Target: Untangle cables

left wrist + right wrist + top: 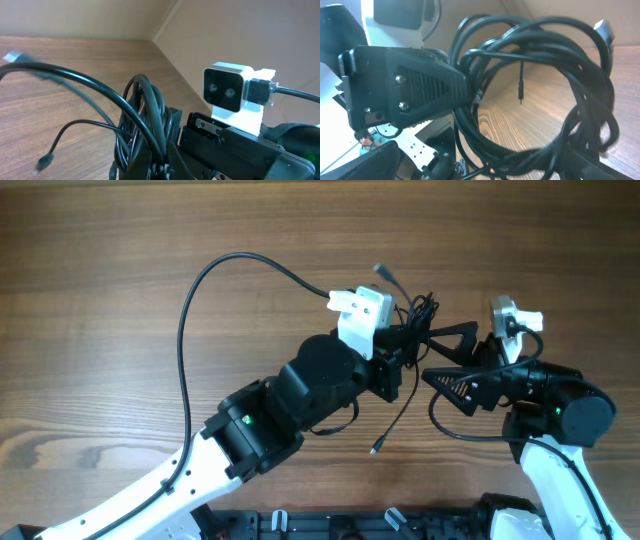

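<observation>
A bundle of thin black cables hangs coiled high above the table. My left gripper is shut on it; in the left wrist view the strands run down between its fingers. One loose end trails toward the front, and a silver plug sticks out behind. My right gripper faces the left one with its jaws spread wide. In the right wrist view the coil loops across the right gripper and rests over its right finger. The left gripper's ribbed finger presses on the coil.
A thick black arm cable arcs over the wooden table on the left. The right wrist camera sits close behind the coil. A black base rail runs along the front edge.
</observation>
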`<control>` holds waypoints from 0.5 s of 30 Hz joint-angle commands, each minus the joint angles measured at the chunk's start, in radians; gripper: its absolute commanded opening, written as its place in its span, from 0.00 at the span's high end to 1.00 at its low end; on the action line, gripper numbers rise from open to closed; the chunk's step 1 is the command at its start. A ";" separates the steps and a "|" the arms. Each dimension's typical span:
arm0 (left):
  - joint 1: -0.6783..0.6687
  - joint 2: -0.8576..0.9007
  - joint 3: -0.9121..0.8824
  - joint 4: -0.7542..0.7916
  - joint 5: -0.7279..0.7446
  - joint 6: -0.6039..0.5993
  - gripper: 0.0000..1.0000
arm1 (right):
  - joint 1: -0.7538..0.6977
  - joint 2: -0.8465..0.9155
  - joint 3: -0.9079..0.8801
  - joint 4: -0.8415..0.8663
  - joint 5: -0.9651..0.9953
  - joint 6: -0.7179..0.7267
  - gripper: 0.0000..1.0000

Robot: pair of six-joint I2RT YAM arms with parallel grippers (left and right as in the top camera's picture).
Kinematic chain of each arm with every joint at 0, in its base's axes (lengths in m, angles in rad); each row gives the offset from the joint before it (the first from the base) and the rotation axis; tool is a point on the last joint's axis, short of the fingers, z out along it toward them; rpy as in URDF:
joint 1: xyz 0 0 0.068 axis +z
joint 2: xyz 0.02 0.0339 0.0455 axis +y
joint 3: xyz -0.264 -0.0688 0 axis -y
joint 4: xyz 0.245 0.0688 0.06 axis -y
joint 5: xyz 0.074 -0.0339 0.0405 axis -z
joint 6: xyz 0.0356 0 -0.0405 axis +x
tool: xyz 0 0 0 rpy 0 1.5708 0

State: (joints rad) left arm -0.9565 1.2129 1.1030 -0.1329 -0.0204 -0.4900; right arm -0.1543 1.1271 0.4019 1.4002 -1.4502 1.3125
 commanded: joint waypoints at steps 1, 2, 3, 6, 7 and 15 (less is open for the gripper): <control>-0.011 -0.006 0.007 0.026 0.031 0.043 0.96 | 0.000 0.013 0.013 0.032 -0.032 0.013 0.00; -0.011 -0.006 0.007 0.026 0.031 0.043 0.96 | 0.001 0.013 0.013 0.043 -0.032 0.026 0.00; -0.011 -0.006 0.007 0.027 0.031 0.043 0.96 | 0.001 0.013 0.013 0.055 -0.032 0.032 0.00; -0.011 -0.005 0.007 0.034 0.031 0.043 0.96 | 0.001 0.013 0.013 0.101 -0.032 0.066 0.00; -0.011 -0.004 0.007 0.035 0.031 0.043 0.96 | 0.001 0.013 0.013 0.119 -0.032 0.082 0.00; -0.017 0.012 0.007 0.038 0.031 0.042 0.96 | 0.001 0.013 0.013 0.156 -0.032 0.105 0.00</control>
State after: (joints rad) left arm -0.9600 1.2140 1.1030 -0.1104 -0.0166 -0.4675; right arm -0.1543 1.1355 0.4019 1.5467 -1.4631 1.3960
